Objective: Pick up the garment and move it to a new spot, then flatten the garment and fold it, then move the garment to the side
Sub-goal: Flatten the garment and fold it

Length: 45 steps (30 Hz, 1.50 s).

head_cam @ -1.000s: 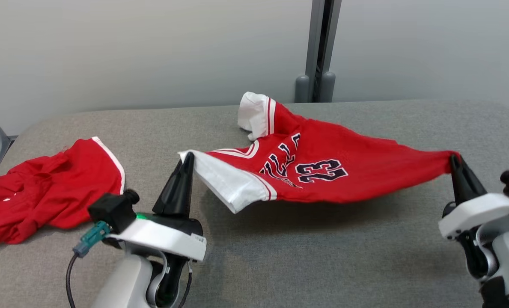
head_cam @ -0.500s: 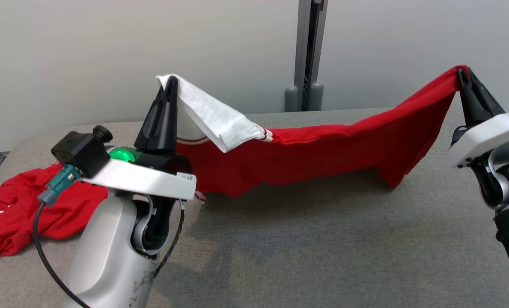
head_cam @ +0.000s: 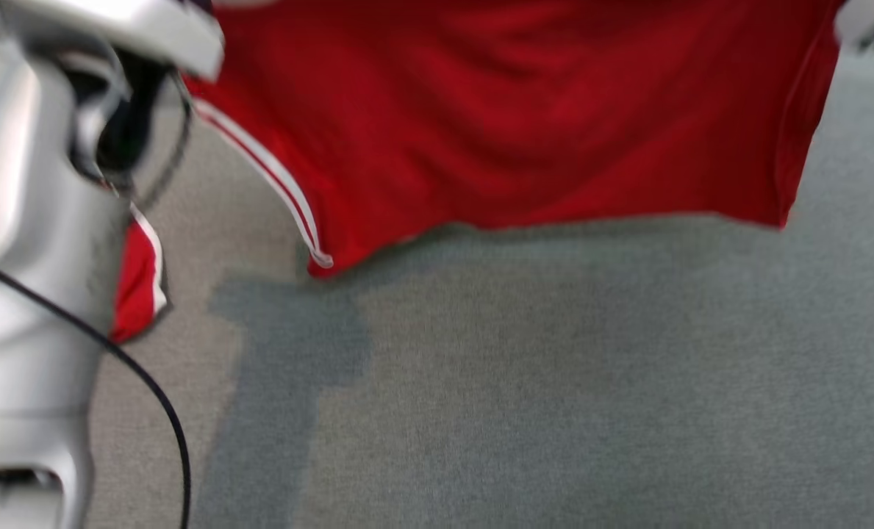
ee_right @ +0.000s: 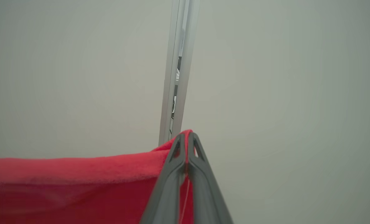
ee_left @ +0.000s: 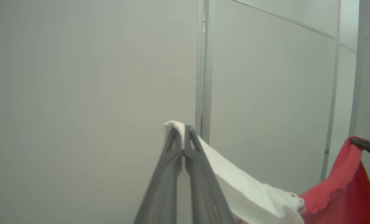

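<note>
One garment (head_cam: 510, 110): left hand (ee_left: 182, 131), right hand (ee_right: 186, 137)

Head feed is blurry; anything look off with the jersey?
Nothing torn. The right gripper holds the jersey by a red corner; the left gripper pinches only the white sleeve tip, and it hangs lower on that side.

garment (head_cam: 525, 125): red, white striped trim; hanging spread aloft; over table (head_cam: 554, 404)
</note>
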### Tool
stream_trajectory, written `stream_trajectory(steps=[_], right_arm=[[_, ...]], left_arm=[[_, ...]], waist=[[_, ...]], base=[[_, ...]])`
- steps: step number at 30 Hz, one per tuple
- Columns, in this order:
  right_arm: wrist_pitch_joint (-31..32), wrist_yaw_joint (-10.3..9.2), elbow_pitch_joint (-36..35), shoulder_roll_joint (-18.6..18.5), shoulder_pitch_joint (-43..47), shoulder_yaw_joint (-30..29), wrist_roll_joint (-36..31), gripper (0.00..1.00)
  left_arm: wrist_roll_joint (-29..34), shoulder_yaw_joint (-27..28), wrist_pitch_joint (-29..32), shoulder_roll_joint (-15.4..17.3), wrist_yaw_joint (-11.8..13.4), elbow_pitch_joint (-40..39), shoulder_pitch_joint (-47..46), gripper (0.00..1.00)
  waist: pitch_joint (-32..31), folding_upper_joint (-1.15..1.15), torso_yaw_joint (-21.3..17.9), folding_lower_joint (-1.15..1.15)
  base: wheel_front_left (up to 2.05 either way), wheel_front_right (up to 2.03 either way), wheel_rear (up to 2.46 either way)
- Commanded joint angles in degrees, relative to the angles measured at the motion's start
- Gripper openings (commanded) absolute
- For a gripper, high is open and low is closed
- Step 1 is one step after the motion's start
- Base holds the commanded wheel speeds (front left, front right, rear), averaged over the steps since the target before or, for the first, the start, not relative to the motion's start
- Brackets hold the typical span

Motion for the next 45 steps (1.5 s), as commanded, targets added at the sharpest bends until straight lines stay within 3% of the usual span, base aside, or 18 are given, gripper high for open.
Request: stream_trajectory(steps=[1, 7, 14, 18, 22, 26, 36, 40, 45], right_arm=[[-0.24, 0.0, 1.64, -0.17, -4.68, 0.62, -1.08, 0.0], [-3.66, 0.0, 9.38, 1.09, -19.21, 1.53, -4.22, 0.0], [-13.44, 0.0, 17.23, 3.0, -33.43, -5.71, -10.48, 0.0], [-14.69, 0.0, 16.91, 4.74, -35.92, -11.32, -13.78, 0.0], [-14.66, 0.0, 14.13, 6.58, -31.46, -15.85, -16.56, 0.0], [-14.69, 0.0, 13.89, 7.7, -27.16, -17.94, -17.87, 0.0], [-14.71, 0.0, 18.94, 6.94, -12.24, -16.3, -13.28, 0.0], [-14.71, 0.0, 20.54, 5.95, -6.28, -14.03, -9.96, 0.0], [-14.71, 0.0, 21.75, 4.66, 1.17, -10.31, -5.3, 0.0]], left_arm=[[1.18, -0.4, 0.4, 0.92, -0.51, 2.58, -5.33, 0.0], [4.17, -1.68, -1.52, 1.78, -1.09, 13.59, -22.32, 0.0], [6.77, 0.51, -11.72, 0.1, 1.5, 23.04, -39.68, 0.0], [8.3, 3.6, -12.95, -0.79, 2.13, 21.06, -44.55, 0.0], [11.95, 6.15, -12.93, -2.57, 0.9, 15.67, -40.74, 0.0], [14.42, 6.28, -12.86, -3.46, -0.93, 15.06, -36.22, 0.0], [15.89, 3.89, -12.87, -5.43, -2.11, 18.88, -21.38, 0.0], [15.28, 0.34, -12.87, -5.6, -2.15, 20.11, -15.42, 0.0], [14.17, -8.22, -12.87, -4.06, -2.12, 21.83, -8.32, 0.0]], waist=[[8.62, 0.0, -0.1, 0.0], [15.94, 0.0, 0.52, 0.0], [22.15, 0.0, 1.97, 0.0], [24.43, 0.0, 2.39, 0.0], [26.02, 0.0, 2.8, 0.0], [26.34, 0.0, 3.26, 0.0], [22.96, 0.0, 5.32, 0.0], [19.88, 0.0, 5.94, 0.0], [15.61, 0.0, 6.53, 0.0]], base=[[0.0, 0.0, 0.0], [0.0, 0.0, 0.0], [0.0, 0.0, 0.0], [0.0, 0.0, 0.0], [0.0, 0.0, 0.0], [0.0, 0.0, 0.0], [0.0, 0.0, 0.0], [0.0, 0.0, 0.0], [0.0, 0.0, 0.0]])
